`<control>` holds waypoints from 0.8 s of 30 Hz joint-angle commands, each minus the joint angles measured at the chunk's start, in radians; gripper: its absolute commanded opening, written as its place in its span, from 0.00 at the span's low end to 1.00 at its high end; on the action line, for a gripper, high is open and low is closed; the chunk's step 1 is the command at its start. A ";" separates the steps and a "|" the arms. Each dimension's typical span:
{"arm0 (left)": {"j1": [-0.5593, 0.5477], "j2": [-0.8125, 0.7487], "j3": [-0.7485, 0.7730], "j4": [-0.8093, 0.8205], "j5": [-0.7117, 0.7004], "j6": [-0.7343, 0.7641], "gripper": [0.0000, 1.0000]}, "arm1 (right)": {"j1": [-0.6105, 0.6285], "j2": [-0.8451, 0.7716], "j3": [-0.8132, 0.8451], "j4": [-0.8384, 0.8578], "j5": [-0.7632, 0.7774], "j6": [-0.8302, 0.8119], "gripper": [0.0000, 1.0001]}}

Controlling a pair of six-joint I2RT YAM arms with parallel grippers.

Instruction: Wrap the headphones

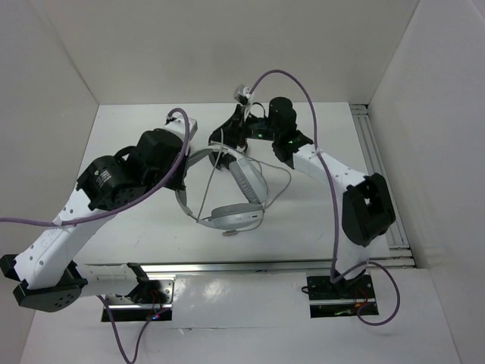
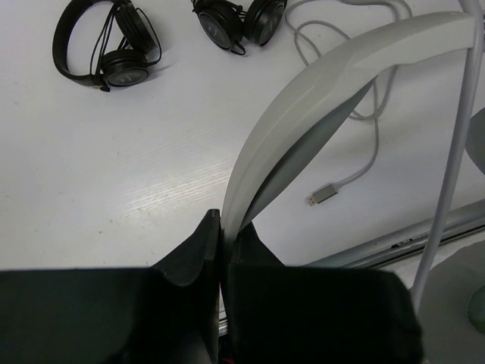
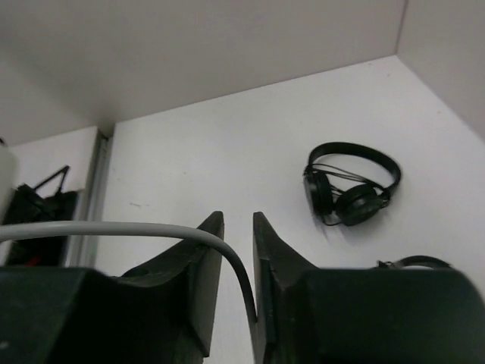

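The grey-white headphones [image 1: 236, 199] hang over the table's middle, with the wide band [image 2: 318, 98] arching up. My left gripper [image 1: 184, 176] is shut on the band's middle [image 2: 225, 221]. The thin grey cable [image 1: 206, 186] runs straight from the headphones up to my right gripper [image 1: 222, 140]. In the right wrist view the cable [image 3: 114, 227] bends over the left finger and drops into the gap of the gripper [image 3: 237, 221]. The jaws stand narrowly apart, wider than the cable, which rests against the right finger. The cable's plug [image 2: 326, 194] lies on the table.
Two small black headphones [image 2: 106, 45] [image 2: 239, 19] lie on the table beyond the left gripper. One also shows in the right wrist view [image 3: 348, 186]. A metal rail [image 1: 250, 265] runs along the near edge and another [image 1: 379, 167] along the right. White walls enclose the table.
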 commanded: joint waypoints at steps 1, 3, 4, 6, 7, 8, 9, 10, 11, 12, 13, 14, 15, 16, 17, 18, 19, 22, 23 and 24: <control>-0.021 -0.010 0.102 -0.046 0.010 -0.053 0.00 | 0.012 0.151 0.008 0.248 -0.078 0.181 0.33; -0.021 0.004 0.142 -0.083 -0.034 -0.079 0.00 | 0.037 0.215 0.054 0.280 -0.110 0.241 0.34; -0.021 0.029 0.157 -0.095 -0.049 -0.104 0.00 | 0.061 0.259 0.043 0.330 -0.110 0.263 0.36; -0.021 0.049 0.215 -0.133 -0.073 -0.124 0.00 | 0.071 0.292 -0.015 0.504 -0.075 0.357 0.37; -0.021 0.061 0.238 -0.146 -0.073 -0.133 0.00 | 0.085 0.308 -0.033 0.575 -0.075 0.397 0.39; -0.011 0.073 0.289 -0.158 -0.085 -0.133 0.00 | 0.094 0.357 -0.044 0.640 -0.075 0.443 0.39; -0.002 0.101 0.317 -0.169 -0.096 -0.145 0.00 | 0.094 0.387 -0.044 0.762 -0.084 0.488 0.39; -0.002 0.112 0.341 -0.178 -0.096 -0.145 0.00 | 0.108 0.416 -0.044 0.812 -0.084 0.560 0.39; 0.015 0.127 0.398 -0.192 -0.109 -0.157 0.00 | 0.126 0.471 -0.044 0.855 -0.084 0.586 0.39; 0.024 0.159 0.426 -0.192 -0.109 -0.157 0.00 | 0.137 0.496 -0.044 0.915 -0.084 0.608 0.39; 0.044 0.179 0.456 -0.192 -0.109 -0.157 0.00 | 0.147 0.517 -0.044 0.935 -0.069 0.632 0.39; 0.053 0.202 0.491 -0.203 -0.096 -0.157 0.00 | 0.169 0.552 -0.044 0.956 -0.059 0.642 0.39; 0.062 0.225 0.560 -0.213 -0.096 -0.167 0.00 | 0.180 0.566 -0.044 0.999 -0.049 0.642 0.39; 0.090 0.268 0.591 -0.214 -0.096 -0.177 0.00 | 0.193 0.595 -0.044 1.015 -0.040 0.663 0.39; 0.108 0.286 0.620 -0.214 -0.096 -0.177 0.00 | 0.194 0.595 -0.058 1.036 -0.024 0.680 0.39; 0.131 0.305 0.668 -0.214 -0.076 -0.177 0.00 | 0.203 0.627 -0.067 1.124 -0.024 0.704 0.35; 0.195 0.319 0.688 -0.204 -0.062 -0.177 0.00 | 0.203 0.641 -0.091 1.168 -0.015 0.758 0.35; 0.333 0.351 0.703 -0.113 0.051 -0.177 0.00 | 0.214 0.677 -0.157 1.317 -0.015 0.821 0.26; 0.417 0.351 0.693 -0.085 0.087 -0.168 0.00 | 0.214 0.677 -0.179 1.337 -0.015 0.830 0.19; 0.453 0.378 0.693 -0.066 0.114 -0.168 0.00 | 0.224 0.656 -0.200 1.337 -0.015 0.830 0.14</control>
